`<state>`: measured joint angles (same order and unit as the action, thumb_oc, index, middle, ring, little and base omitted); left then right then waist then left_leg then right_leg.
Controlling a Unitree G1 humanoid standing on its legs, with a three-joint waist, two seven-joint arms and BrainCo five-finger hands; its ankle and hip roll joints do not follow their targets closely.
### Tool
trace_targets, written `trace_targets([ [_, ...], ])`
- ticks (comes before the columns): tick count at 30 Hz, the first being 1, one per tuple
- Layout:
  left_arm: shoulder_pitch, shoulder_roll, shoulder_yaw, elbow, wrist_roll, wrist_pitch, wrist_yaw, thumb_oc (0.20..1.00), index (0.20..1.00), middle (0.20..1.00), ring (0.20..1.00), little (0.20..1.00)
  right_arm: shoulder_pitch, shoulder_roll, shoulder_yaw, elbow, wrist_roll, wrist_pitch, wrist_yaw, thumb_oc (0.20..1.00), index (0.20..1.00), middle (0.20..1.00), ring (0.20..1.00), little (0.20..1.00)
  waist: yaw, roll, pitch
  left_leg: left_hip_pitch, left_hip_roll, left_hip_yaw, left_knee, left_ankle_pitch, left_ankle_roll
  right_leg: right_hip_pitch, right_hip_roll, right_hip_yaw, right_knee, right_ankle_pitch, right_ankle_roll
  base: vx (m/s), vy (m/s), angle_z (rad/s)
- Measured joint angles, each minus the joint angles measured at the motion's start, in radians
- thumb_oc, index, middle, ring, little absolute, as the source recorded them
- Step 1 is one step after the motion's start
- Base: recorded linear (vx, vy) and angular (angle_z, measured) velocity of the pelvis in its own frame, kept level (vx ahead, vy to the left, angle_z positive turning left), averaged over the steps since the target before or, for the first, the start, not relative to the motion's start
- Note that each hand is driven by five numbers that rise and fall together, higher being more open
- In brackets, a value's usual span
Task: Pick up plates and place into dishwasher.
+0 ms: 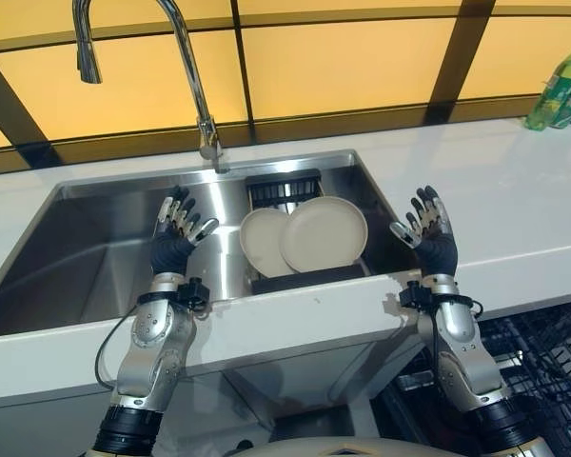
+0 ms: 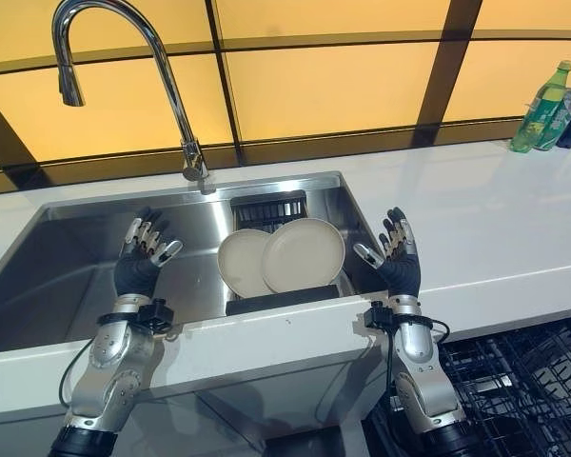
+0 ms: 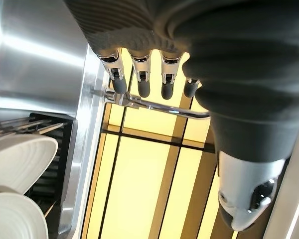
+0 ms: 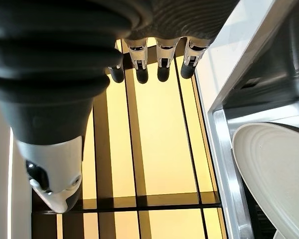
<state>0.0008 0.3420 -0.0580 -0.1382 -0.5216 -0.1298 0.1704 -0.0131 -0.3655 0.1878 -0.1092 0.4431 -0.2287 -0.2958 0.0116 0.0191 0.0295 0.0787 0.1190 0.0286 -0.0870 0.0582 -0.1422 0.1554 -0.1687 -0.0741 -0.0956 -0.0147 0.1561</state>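
Two cream plates stand on edge in a black rack [image 1: 284, 187] at the right end of the steel sink [image 1: 86, 257]. The larger plate [image 1: 324, 233] overlaps the smaller plate [image 1: 261, 243] on its left. My left hand [image 1: 174, 231] is raised over the sink, left of the plates, open and empty. My right hand [image 1: 430, 231] is raised over the counter's front, right of the plates, open and empty too. The plates' edges show in the left wrist view [image 3: 17, 164] and the right wrist view [image 4: 274, 174].
A tall chrome faucet [image 1: 186, 67] arches over the sink's back edge. Green bottles [image 1: 560, 88] stand on the white counter [image 1: 514, 190] at the far right. The dishwasher's dark wire rack [image 1: 538, 367] is pulled out at the lower right, below the counter.
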Motion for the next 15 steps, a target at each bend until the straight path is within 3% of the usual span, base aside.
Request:
trace_targets([
  [8,-0.001,0.057,0.0,0.0,0.031,0.028,-0.025,1.0,1.0,1.0,1.0,1.0,0.005,0.0,0.001,0.002,0.0,0.035,-0.001,1.0,1.0,1.0,1.0,1.0,-0.015,-0.006,0.007,0.006,0.002,0.025,0.031,-0.007,0.011,-0.003,0.0,0.025,0.014,-0.006,0.006,0.01,-0.105,-0.09],
  [10,-0.008,0.074,0.001,0.002,0.038,0.028,-0.026,1.0,1.0,1.0,1.0,1.0,0.006,0.001,0.002,0.003,0.0,0.036,-0.002,1.0,1.0,1.0,1.0,1.0,-0.02,-0.025,0.043,-0.027,-0.001,0.026,0.137,-0.037,0.058,-0.015,-0.002,0.042,0.056,-0.027,-0.002,-0.01,-0.066,-0.16],
  [12,-0.012,0.077,0.001,0.022,0.038,0.027,-0.026,1.0,1.0,1.0,1.0,1.0,0.008,0.001,0.004,0.003,0.0,0.036,-0.007,1.0,1.0,1.0,1.0,1.0,-0.019,-0.039,0.083,-0.061,-0.006,0.012,0.253,-0.051,0.083,-0.028,-0.002,0.086,0.103,-0.05,-0.02,0.09,0.037,-0.31],
  [13,-0.009,0.074,0.0,0.038,0.038,0.027,-0.026,1.0,1.0,1.0,1.0,1.0,0.009,0.0,0.005,0.004,0.0,0.036,-0.007,1.0,1.0,1.0,1.0,1.0,-0.017,-0.039,0.092,-0.072,-0.027,-0.033,0.291,-0.074,0.114,-0.027,-0.003,0.121,0.106,-0.049,-0.022,0.17,0.106,-0.57],
  [14,0.001,0.066,0.002,0.046,0.038,0.027,-0.025,1.0,1.0,1.0,1.0,1.0,0.011,-0.007,0.006,0.0,-0.001,0.034,-0.006,1.0,1.0,1.0,1.0,1.0,-0.017,-0.027,0.094,-0.064,-0.078,-0.103,0.276,-0.12,0.147,-0.049,-0.004,0.152,0.119,-0.049,-0.022,0.19,0.13,-0.78],
  [15,0.006,0.07,0.007,0.046,0.038,0.026,-0.03,1.0,1.0,1.0,1.0,1.0,0.012,-0.017,0.0,-0.009,-0.007,0.032,0.0,1.0,1.0,1.0,1.0,1.0,-0.015,0.017,0.092,-0.035,-0.123,-0.184,0.217,-0.173,0.137,-0.075,0.007,0.189,0.14,-0.05,-0.013,0.19,0.138,-1.04],
])
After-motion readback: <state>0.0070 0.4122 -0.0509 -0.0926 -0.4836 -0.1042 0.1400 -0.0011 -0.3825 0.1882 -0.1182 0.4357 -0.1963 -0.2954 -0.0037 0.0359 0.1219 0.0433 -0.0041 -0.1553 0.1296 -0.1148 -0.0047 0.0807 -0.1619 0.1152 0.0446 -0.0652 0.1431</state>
